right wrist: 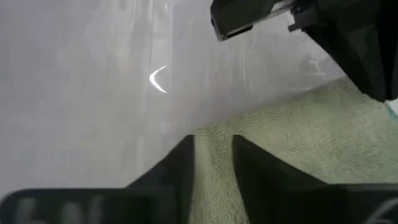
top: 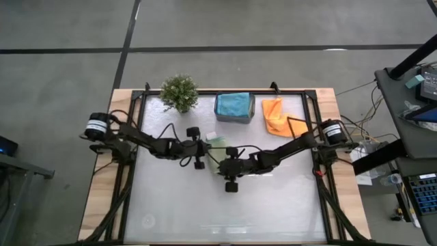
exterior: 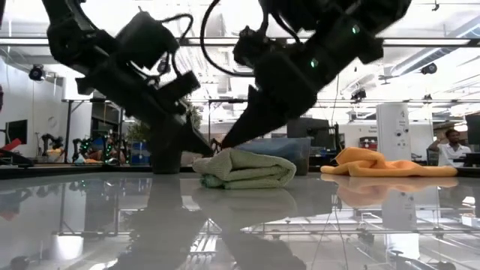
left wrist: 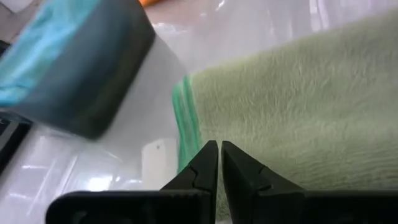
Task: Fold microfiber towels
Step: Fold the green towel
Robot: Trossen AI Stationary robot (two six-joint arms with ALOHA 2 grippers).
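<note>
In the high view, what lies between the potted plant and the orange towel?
The grey bin holding a teal-blue towel lies between the plant and orange towel.

Both arms were dark, near black, built of slim jointed links. The left arm and right arm each carried a stubby black cylinder with a white band at the base end. Thin black cables looped loosely along the links and arched over the wrists. In the low view small green lights glowed on the right arm's wrist housing. The left gripper had two matte black, wedge-shaped fingers tapering to narrow tips, each with a notched step along its inner edge. The right gripper had wedge-shaped black fingers.
</note>
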